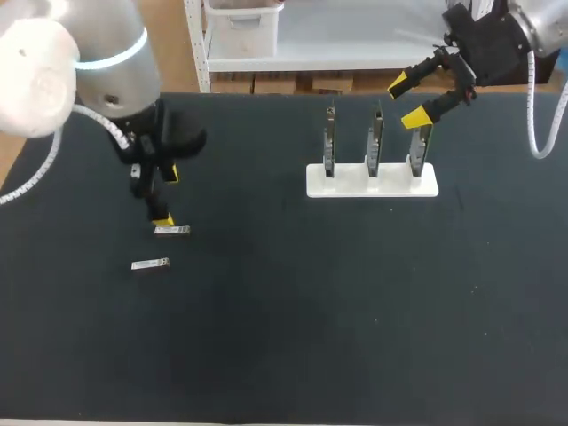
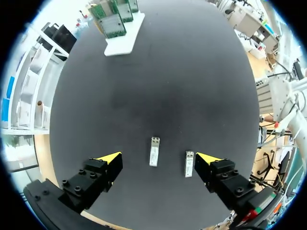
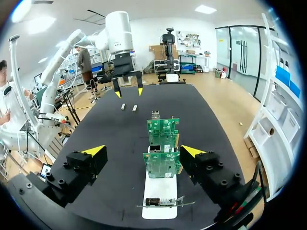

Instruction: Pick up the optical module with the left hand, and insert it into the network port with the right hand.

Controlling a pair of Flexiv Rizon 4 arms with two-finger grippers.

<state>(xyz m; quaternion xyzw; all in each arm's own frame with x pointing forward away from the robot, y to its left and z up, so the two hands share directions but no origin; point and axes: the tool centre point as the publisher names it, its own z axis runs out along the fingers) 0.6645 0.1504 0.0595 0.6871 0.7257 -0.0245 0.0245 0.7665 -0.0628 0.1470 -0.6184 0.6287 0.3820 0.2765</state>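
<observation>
Optical module (image 2: 154, 151) lies on the worktop (image 2: 168, 86) between the left pincer's (image 2: 158, 158) wide-open fingers; a second module (image 2: 189, 164) sits just beside one tip. Right pincer (image 3: 143, 151) hangs open, empty, above the card stand (image 3: 163, 187).

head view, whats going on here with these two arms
The left gripper hangs open low over the black table. One small metal module lies between its fingers, and a second module lies right beside one of them. Neither is picked up yet. The right gripper is open and empty above a white stand holding three upright circuit boards.
</observation>
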